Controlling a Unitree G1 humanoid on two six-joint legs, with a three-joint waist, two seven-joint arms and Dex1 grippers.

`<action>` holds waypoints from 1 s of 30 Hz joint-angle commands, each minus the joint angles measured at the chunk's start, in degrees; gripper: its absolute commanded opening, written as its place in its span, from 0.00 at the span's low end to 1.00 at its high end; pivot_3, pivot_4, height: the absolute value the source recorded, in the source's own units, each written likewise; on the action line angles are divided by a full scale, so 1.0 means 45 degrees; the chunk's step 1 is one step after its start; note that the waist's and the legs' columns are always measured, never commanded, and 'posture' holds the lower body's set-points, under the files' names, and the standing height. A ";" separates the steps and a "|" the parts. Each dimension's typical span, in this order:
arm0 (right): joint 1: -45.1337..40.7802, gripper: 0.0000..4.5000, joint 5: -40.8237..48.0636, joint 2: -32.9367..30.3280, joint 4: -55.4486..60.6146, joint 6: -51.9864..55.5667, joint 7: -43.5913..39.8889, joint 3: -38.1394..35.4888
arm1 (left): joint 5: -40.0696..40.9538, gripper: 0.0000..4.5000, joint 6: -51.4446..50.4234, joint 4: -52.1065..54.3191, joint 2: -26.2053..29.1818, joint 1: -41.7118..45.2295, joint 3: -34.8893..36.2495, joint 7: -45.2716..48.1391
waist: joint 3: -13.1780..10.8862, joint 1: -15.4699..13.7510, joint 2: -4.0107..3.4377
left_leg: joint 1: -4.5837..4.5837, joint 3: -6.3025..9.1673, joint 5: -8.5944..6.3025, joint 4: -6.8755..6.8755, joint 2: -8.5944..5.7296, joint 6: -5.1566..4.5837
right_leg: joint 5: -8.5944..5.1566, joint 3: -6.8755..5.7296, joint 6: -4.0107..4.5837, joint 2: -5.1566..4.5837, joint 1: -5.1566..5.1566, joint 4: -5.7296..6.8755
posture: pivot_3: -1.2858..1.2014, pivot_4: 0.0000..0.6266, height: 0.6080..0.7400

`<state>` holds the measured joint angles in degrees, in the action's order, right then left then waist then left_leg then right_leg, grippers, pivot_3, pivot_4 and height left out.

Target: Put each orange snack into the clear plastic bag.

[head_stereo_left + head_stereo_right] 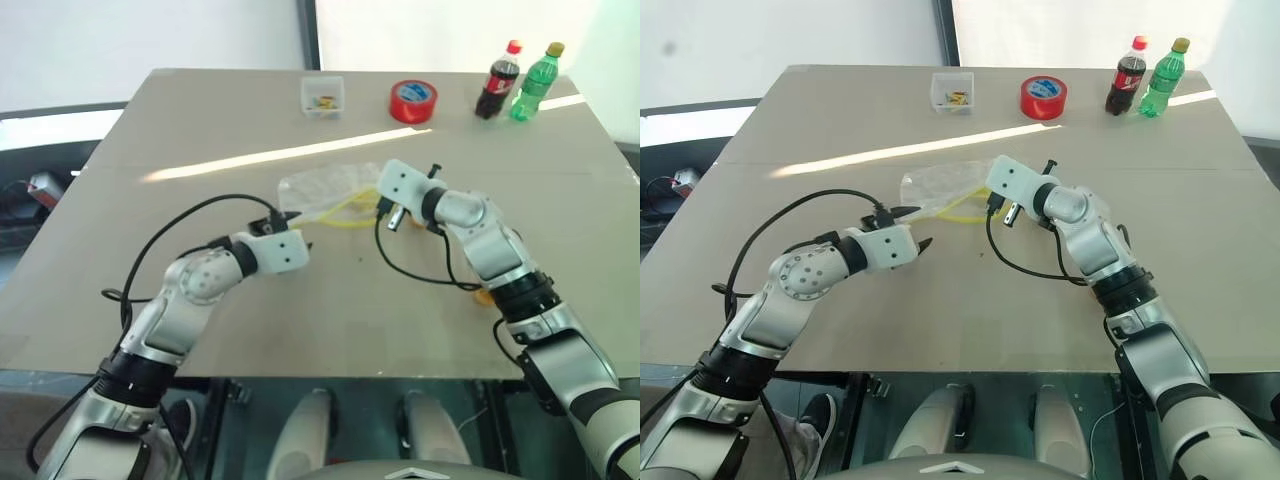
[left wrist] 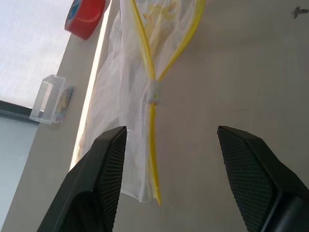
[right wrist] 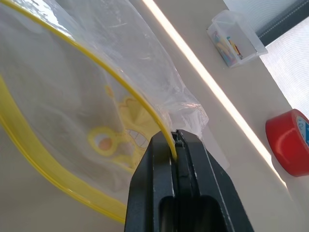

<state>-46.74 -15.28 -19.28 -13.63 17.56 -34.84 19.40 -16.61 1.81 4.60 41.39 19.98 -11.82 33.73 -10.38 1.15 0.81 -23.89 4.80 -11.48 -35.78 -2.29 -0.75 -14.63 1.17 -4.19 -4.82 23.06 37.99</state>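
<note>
The clear plastic bag lies crinkled on the tan table, its yellow zip strip splitting into an open loop toward my right gripper. My right gripper is shut on the yellow strip at the bag's mouth and lifts that edge slightly. My left gripper hovers open around the bag's near corner, with the end of the yellow strip between its fingers. A small orange snack peeks out on the table beside my right forearm, mostly hidden by the arm.
Along the far edge stand a small clear rigid box, a red tape roll, a cola bottle and a green bottle. Black cables hang from both wrists over the table.
</note>
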 commanded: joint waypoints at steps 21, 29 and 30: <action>0.2526 0.54 0.0886 -0.0928 0.6550 0.2963 -0.0335 -0.1672 | 0.0265 0.00 -0.1476 -0.0384 -0.1912 0.0783 0.0690 -0.0317 | 0.0001 0.0028 0.0001 | -0.0018 0.0006 -0.0001 -0.0055 0.0003 -0.0003 | 0.0001 -0.0005 -0.0003 0.0004 -0.0002 0.0026 | 0.52 0.24 1.00; 0.2859 0.01 0.0910 0.0538 0.6176 0.3103 0.0603 -0.0773 | 0.0522 0.00 -0.2221 0.0242 -0.2141 0.0842 0.0564 -0.0073 | 0.0002 0.0194 0.0003 | -0.0007 0.0016 -0.0001 -0.0099 0.0013 -0.0002 | 0.0001 -0.0005 -0.0002 0.0019 -0.0004 0.0087 | 0.52 0.24 1.00; 0.2772 0.01 0.0888 0.0647 0.5868 0.2968 0.0713 -0.0699 | 0.0540 0.00 -0.2268 0.0273 -0.2152 0.0885 0.0563 -0.0063 | 0.0003 0.0199 0.0005 | -0.0006 0.0017 -0.0001 -0.0105 0.0011 -0.0002 | 0.0001 -0.0004 -0.0002 0.0017 -0.0005 0.0094 | 0.52 0.24 1.00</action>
<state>-32.99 -11.02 -17.00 13.57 32.60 -33.13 15.85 -14.62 -8.18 3.24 31.77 23.00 -10.45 33.54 -10.37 2.05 0.83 -23.89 4.88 -11.48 -36.26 -2.24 -0.76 -14.62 1.15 -4.20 -4.74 23.02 38.43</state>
